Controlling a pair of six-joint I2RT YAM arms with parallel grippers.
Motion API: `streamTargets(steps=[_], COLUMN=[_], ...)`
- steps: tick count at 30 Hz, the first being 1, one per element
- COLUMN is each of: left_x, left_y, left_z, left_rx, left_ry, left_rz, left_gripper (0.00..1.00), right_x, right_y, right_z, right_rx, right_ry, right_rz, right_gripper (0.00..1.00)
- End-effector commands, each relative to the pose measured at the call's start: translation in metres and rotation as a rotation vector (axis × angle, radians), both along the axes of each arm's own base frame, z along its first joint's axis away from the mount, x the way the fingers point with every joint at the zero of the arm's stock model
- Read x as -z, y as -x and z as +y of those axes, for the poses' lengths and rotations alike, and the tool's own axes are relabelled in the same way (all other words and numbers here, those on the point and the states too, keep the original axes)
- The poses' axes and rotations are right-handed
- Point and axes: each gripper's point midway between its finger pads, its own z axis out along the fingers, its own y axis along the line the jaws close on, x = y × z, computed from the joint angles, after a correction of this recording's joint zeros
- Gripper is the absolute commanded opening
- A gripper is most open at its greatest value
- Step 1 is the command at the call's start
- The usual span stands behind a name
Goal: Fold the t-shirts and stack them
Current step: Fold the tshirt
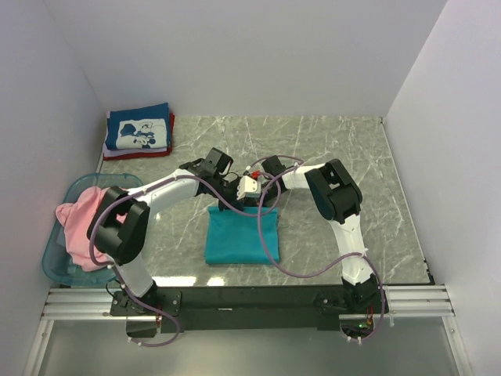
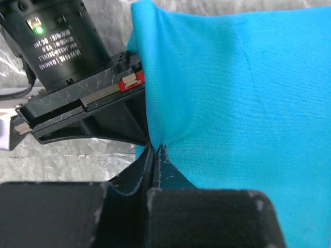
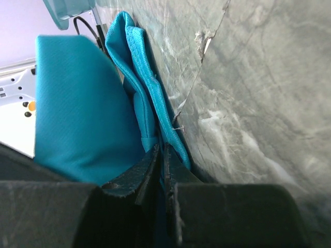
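Marbled grey tabletop [image 1: 352, 157] between white walls holds a folded teal t-shirt [image 1: 241, 239] toward its near edge. Overhead, both arms meet at the shirt's far edge, fingertips hard to make out. The wrist views show the left gripper [image 2: 155, 151] and right gripper [image 3: 161, 152] each pinched tight on teal cloth. Only overhead shows a navy t-shirt [image 1: 139, 131] stacked on a red t-shirt [image 1: 171, 131] far left, and a pink t-shirt [image 1: 82, 223] in the basket [image 1: 53, 262].

The navy t-shirt [image 1: 131, 117] hides most of the red t-shirt [image 1: 171, 130].

We see a grey-green marbled worktop [image 1: 344, 157] walled in white. At its left edge, towards the near corner, sits a translucent blue basket [image 1: 52, 265].
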Motion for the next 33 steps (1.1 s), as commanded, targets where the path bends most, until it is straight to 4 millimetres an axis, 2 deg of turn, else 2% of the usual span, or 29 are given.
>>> streamTargets(steps=[1,7,11,14,16,17,18,19,20,21,22,24,25,27,28,30,31,33], left_x=[-0.007,0.009,0.013,0.014,0.012,0.007,0.003,-0.004,-0.011,-0.029,-0.042,-0.069,-0.081,-0.095,-0.099,-0.101,-0.103,-0.102], left_y=[-0.016,-0.019,-0.024,-0.024,-0.025,-0.026,-0.026,-0.027,-0.026,-0.025,-0.026,-0.016,-0.018,-0.002,-0.003,0.002,-0.004,0.001], left_z=[-0.008,-0.004,-0.002,0.000,0.003,0.003,0.004,0.004,0.004,0.005,0.004,0.007,0.011,0.018,0.027,0.036,0.046,0.051], left_rx=[0.009,0.004,-0.004,-0.003,-0.012,-0.017,-0.021,-0.032,-0.051,-0.056,-0.061,-0.078,-0.100,-0.115,-0.139,-0.195,-0.242,-0.305], left_ry=[0.030,0.008,0.002,-0.012,-0.020,-0.016,-0.013,-0.005,0.005,0.028,0.046,0.088,0.109,0.146,0.155,0.180,0.197,0.250], left_rz=[-0.059,-0.083,-0.114,-0.117,-0.129,-0.145,-0.155,-0.166,-0.162,-0.183,-0.194,-0.172,-0.167,-0.085,-0.062,0.006,0.030,0.156], left_gripper=[0.01,0.01,0.04,0.09,0.23,0.28,0.40,0.44,0.49,0.52,0.53,0.53,0.52,0.52,0.53,0.52,0.52,0.52], right_x=[0.020,0.014,0.009,0.008,-0.001,-0.002,-0.003,-0.011,-0.008,-0.013,-0.022,-0.034,-0.048,-0.061,-0.076,-0.093,-0.106,-0.129], right_y=[0.005,-0.001,-0.007,-0.016,-0.025,-0.029,-0.034,-0.045,-0.050,-0.058,-0.068,-0.081,-0.093,-0.104,-0.114,-0.126,-0.132,-0.132], right_z=[-0.006,-0.006,-0.007,-0.010,-0.009,-0.013,-0.015,-0.014,-0.022,-0.027,-0.027,-0.036,-0.035,-0.043,-0.047,-0.054,-0.061,-0.067], right_rx=[-0.004,-0.015,-0.019,-0.018,-0.025,-0.038,-0.043,-0.048,-0.048,-0.067,-0.062,-0.050,-0.038,-0.030,-0.017,0.000,0.018,0.043], right_ry=[0.036,0.050,0.076,0.117,0.126,0.157,0.180,0.191,0.267,0.272,0.273,0.306,0.307,0.333,0.343,0.360,0.365,0.352], right_rz=[0.000,-0.049,-0.091,-0.138,-0.208,-0.251,-0.283,-0.340,-0.363,-0.429,-0.470,-0.525,-0.572,-0.614,-0.643,-0.693,-0.706,-0.738], right_gripper=[0.14,0.14,0.15,0.18,0.21,0.24,0.27,0.31,0.35,0.36,0.39,0.44,0.45,0.51,0.52,0.53,0.53,0.53])
